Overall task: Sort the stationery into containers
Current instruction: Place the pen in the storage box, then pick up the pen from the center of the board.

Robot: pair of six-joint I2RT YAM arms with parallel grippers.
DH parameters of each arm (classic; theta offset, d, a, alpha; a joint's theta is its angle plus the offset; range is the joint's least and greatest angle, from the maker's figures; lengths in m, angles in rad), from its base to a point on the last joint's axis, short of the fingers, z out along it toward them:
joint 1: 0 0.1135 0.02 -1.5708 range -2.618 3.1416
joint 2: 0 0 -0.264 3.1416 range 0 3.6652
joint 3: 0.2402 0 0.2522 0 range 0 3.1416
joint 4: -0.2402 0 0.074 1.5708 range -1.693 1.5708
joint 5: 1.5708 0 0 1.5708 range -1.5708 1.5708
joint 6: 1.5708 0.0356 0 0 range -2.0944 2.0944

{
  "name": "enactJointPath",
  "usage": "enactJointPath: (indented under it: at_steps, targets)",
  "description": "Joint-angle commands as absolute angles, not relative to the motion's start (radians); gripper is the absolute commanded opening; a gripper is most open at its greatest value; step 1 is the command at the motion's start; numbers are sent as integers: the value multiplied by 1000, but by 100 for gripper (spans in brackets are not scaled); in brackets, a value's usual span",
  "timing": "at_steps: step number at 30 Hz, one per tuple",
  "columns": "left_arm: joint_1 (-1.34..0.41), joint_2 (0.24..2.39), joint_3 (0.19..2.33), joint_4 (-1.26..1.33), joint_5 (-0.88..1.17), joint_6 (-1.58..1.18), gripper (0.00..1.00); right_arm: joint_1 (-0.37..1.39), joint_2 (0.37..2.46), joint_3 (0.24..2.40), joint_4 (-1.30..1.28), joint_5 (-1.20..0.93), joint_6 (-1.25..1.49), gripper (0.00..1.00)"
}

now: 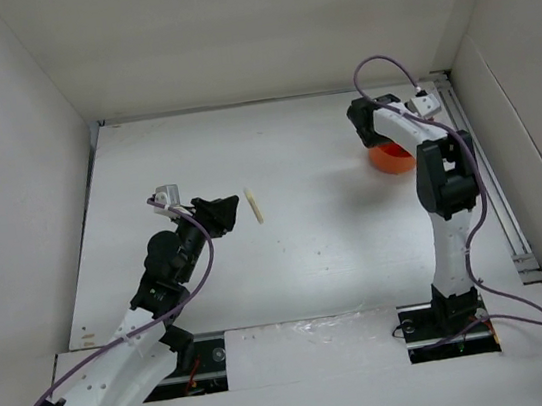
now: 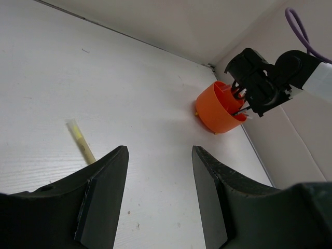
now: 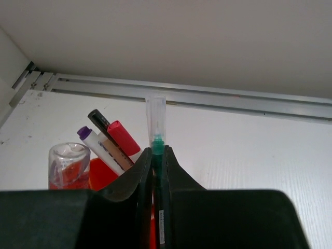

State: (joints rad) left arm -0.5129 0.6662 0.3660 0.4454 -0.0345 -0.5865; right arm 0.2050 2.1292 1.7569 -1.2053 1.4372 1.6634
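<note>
My right gripper [image 3: 157, 155] is clenched on a green pen [image 3: 156, 124], whose clear cap sticks up past the fingertips. The orange organiser [image 3: 98, 175] sits just below and left of those fingers, with a red pen [image 3: 123, 137] and two others standing in it. My left gripper [image 2: 159, 154] is spread wide, grasping nothing. A yellow marker [image 2: 81, 141] lies on the table [image 2: 145, 88] just ahead of its left finger.
</note>
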Motion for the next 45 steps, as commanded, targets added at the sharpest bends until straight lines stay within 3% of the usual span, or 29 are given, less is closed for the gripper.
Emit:
enactJointPath:
  at_steps: [1,3,7,11,15,20,24,27,28,31,33,34,35,37,39,41,45]
  targets:
    - [-508,663,354,500,-25,-595,48,235,2129,1775,-1382,1497,1822,11]
    - [-508,663,354,500,-25,-595,48,245,2129,1775,-1382,1497,1833,18]
    - [-508,663,354,500,-25,-595,48,267,2120,1775,-1382,1497,1833,46]
    - [-508,663,354,500,-25,-595,48,290,2102,1775,-1382,1488,1824,61]
    - [-508,663,354,500,-25,-595,48,313,2057,1786,-1382,1479,1802,68]
    - [-508,663,354,500,-25,-595,48,382,2000,1807,-1367,1470,1749,69]
    - [-508,663,354,500,-34,-595,48,491,1953,1809,-1217,1447,1512,70]
    - [-508,653,354,489,-52,-595,48,581,1886,1722,-781,1314,1176,67]
    - [-508,643,354,489,-52,-595,48,598,1855,1669,-627,1246,903,66]
    - [-508,634,354,480,-71,-586,48,609,1740,1517,-283,745,708,66]
    - [-508,634,354,480,-83,-586,48,600,1703,1468,-162,407,681,55]
    - [-508,634,354,471,-83,-586,48,600,1694,1451,-141,338,681,50]
    - [-508,646,354,471,-83,-586,48,610,1703,1451,-141,286,654,36]
    - [-508,655,364,471,-83,-586,48,646,1738,1506,-187,241,640,15]
    - [-508,681,376,460,-103,-586,48,679,1807,1546,-239,256,620,0]
    - [-508,715,394,442,-115,-586,43,730,1836,1537,-256,307,620,0]
    - [-508,869,468,365,-138,-572,17,778,1812,1434,-209,376,666,0]
